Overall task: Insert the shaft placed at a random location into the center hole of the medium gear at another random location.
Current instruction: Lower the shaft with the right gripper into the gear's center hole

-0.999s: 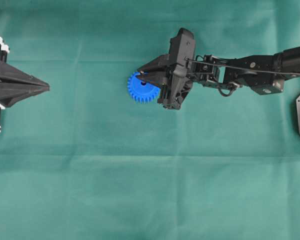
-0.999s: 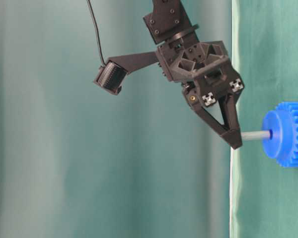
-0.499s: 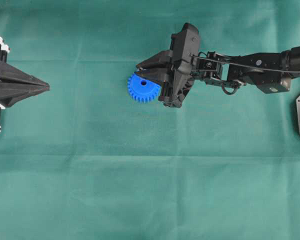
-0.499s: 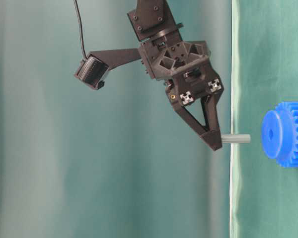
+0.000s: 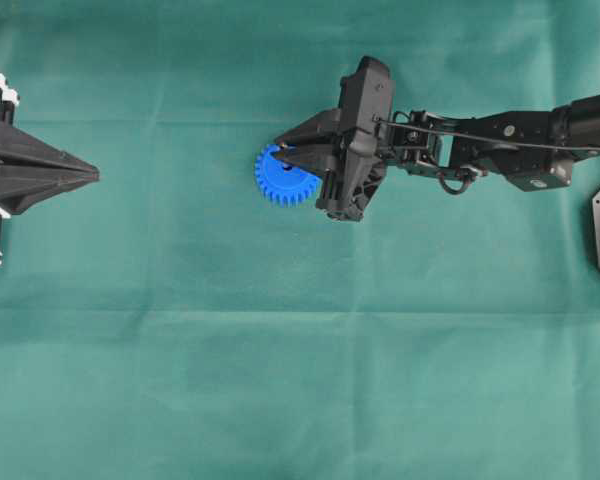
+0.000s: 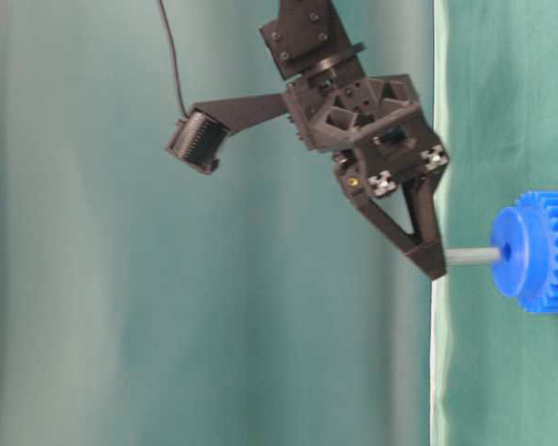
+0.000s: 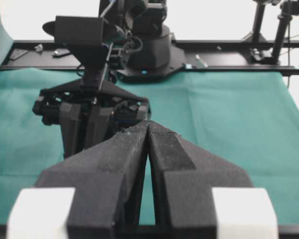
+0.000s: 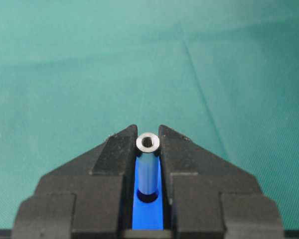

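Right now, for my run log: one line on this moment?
right tool: shut on shaft | shaft tip at center hole of medium gear | left tool: shut, apart

The right arm reached in from the right edge of the overhead view, its wrist bent so the right gripper [image 5: 292, 152] pointed mostly sideways and a little down over the medium gear [image 5: 280, 178]. Its two dark fingers [image 8: 112, 154] were closed on the shaft [image 8: 148, 169], pinching it near its top. The left gripper [image 5: 92, 176] rested far left of the gear, fingers pressed together, holding nothing.
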Tool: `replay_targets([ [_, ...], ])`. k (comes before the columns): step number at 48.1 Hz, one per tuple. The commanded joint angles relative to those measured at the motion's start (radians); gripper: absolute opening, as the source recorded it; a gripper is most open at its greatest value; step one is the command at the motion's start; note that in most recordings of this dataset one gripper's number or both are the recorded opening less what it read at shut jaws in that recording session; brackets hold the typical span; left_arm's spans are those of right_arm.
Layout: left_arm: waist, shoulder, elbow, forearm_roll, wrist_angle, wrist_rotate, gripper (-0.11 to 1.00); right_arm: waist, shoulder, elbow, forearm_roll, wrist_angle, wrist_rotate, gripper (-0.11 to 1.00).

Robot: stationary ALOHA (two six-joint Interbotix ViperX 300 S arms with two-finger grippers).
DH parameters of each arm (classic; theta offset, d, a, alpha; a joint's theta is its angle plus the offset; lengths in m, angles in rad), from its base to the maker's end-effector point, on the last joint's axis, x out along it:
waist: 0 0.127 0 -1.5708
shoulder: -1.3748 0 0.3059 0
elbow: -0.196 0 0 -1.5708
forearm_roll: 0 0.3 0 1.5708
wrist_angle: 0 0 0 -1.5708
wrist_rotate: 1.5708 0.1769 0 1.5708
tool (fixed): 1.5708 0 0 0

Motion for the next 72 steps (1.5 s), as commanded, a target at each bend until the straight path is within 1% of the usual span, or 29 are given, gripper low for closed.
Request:
replay_targets([
  [1,0.002,0.008,-0.025,0.002,-0.006,0.000,0.00,0.002,-0.008,-0.011,0.003,-0.012,-0.003,0.14],
  [26,0.002,0.008,-0.025,0.002,-0.006,0.000,0.00,0.002,0.054,-0.015,0.008,-0.029,0.002,0.14],
  [72,0.002,0.008,-0.025,0.002,-0.006,0.002,0.00,0.006,0.078,-0.017,0.009,-0.023,0.002,0.14],
])
